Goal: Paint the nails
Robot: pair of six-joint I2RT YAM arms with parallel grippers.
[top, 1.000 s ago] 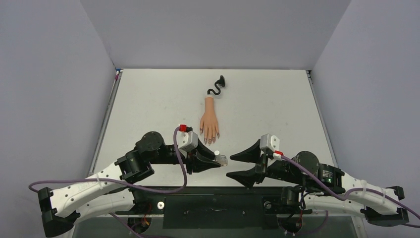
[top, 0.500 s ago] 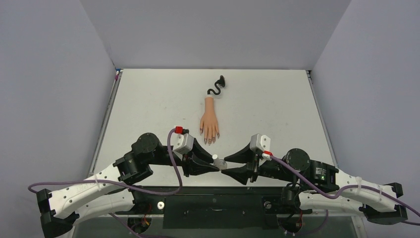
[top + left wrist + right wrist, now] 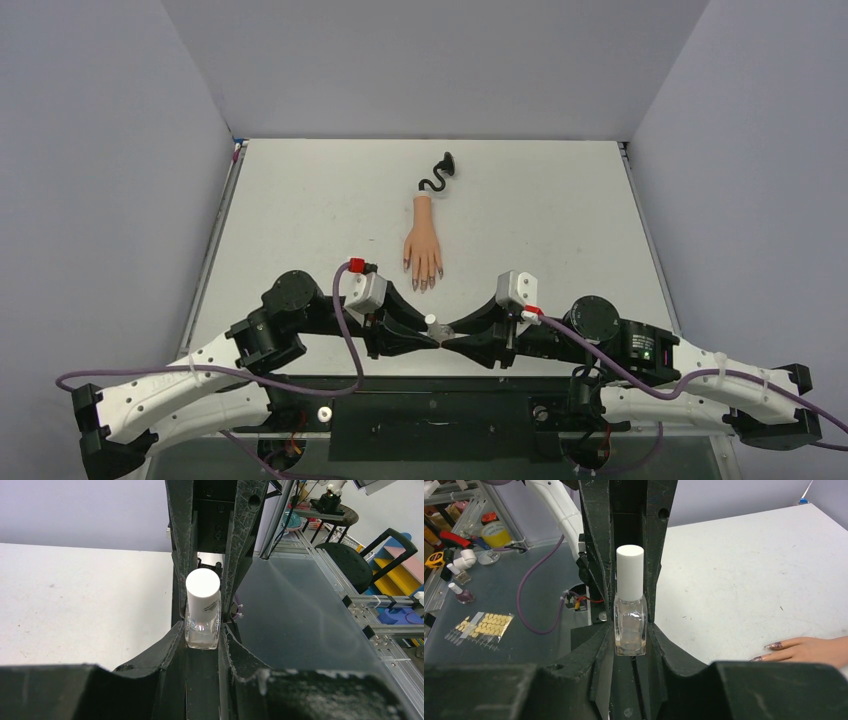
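You are looking into a robotics lab test cell: a white surface (image 3: 300, 200) boxed in by plain grey walls (image 3: 100, 150). Past its near edge you find aluminium framing (image 3: 385, 629), a black office chair (image 3: 350, 560), a tape measure (image 3: 435, 559), spare polish bottles (image 3: 461, 594) and a sheet of nail tips (image 3: 489, 625).

Nails (image 3: 422, 287): five dark purplish tips, aimed at near edge.
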